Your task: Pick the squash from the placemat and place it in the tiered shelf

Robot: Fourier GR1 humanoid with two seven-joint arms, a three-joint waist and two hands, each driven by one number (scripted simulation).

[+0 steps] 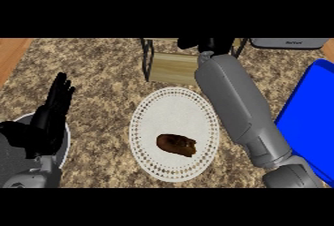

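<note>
Squash point(176, 145) is lying on the mat point(171, 106), a white round one w/ a dotted rim, in its lower half, a bit right of centre. It's dark brown and nothing is touching it.

Right arm point(238, 110) is stretching up across the view, passing just right of the mat, w/ the right hand point(207, 44) sitting at the shelf point(171, 66) near the top edge. The hand is dark against a dark background there, so can't tell how its fingers are set or whether they're holding anything.

Left hand point(53, 106) is resting at the left side, fingers straight and pointing up, holding nothing, well apart from the squash. Below it a white-rimmed round thing point(66, 145), maybe a bowl, is showing partly behind the forearm.

A blue item point(310, 114) is lying along the right edge, and a grey one point(287, 43) is sitting top right
</note>
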